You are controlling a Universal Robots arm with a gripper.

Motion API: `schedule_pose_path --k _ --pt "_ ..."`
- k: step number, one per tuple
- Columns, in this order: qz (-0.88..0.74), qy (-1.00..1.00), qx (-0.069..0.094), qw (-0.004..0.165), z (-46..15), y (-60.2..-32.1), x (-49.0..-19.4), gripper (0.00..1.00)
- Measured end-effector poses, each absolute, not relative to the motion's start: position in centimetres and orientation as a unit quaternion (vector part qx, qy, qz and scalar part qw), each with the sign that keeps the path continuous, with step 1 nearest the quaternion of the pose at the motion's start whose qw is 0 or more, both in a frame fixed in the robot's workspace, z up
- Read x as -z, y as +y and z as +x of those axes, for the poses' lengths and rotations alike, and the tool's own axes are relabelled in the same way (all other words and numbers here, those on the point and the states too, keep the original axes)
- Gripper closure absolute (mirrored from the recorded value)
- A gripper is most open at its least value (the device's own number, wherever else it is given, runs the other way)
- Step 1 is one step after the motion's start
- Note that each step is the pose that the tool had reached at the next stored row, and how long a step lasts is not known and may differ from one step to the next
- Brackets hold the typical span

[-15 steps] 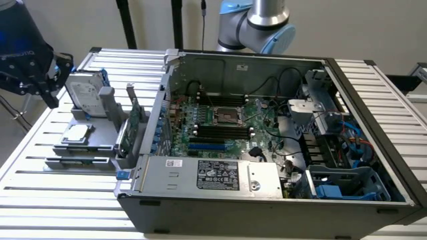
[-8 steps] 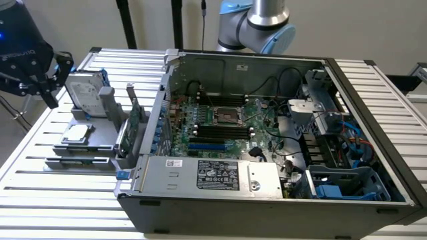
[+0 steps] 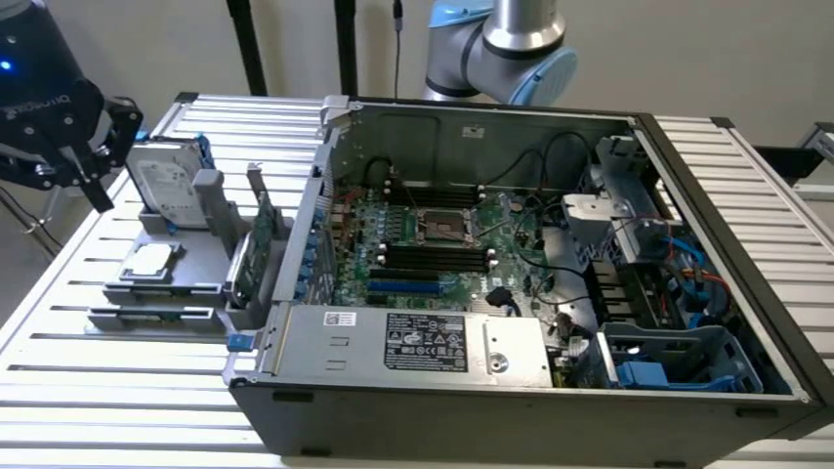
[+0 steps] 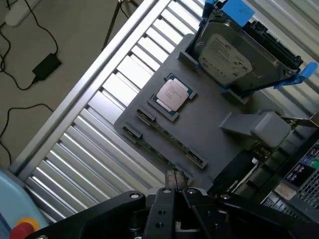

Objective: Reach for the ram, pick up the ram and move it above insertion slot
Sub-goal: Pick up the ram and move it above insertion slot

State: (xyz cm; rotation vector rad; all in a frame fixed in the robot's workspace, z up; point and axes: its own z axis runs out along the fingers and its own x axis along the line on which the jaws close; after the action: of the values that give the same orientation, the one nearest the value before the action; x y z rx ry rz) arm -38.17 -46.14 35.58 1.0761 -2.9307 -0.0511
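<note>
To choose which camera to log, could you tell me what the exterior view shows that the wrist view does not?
The exterior view adds the motherboard inside the computer case. The wrist view adds a power adapter on the floor, plus a clear look at the ram lying in the gray holder. Both share the holder, the hard drive, the processor and the shut gripper.

A robot arm (image 3: 515, 39) with silver-grey tubular joints capped in light blue. Its gripper (image 3: 98, 195) is matt black, with a small blue light and white lettering, possibly a brand name. The black linked fingers (image 4: 162, 214) carry small round screw holes.
</note>
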Motion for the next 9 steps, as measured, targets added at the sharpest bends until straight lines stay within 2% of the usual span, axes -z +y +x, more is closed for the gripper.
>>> schedule_pose_path --k 9 --pt "0.420 -0.907 0.016 0.011 -38.18 -46.14 -35.68 0.89"
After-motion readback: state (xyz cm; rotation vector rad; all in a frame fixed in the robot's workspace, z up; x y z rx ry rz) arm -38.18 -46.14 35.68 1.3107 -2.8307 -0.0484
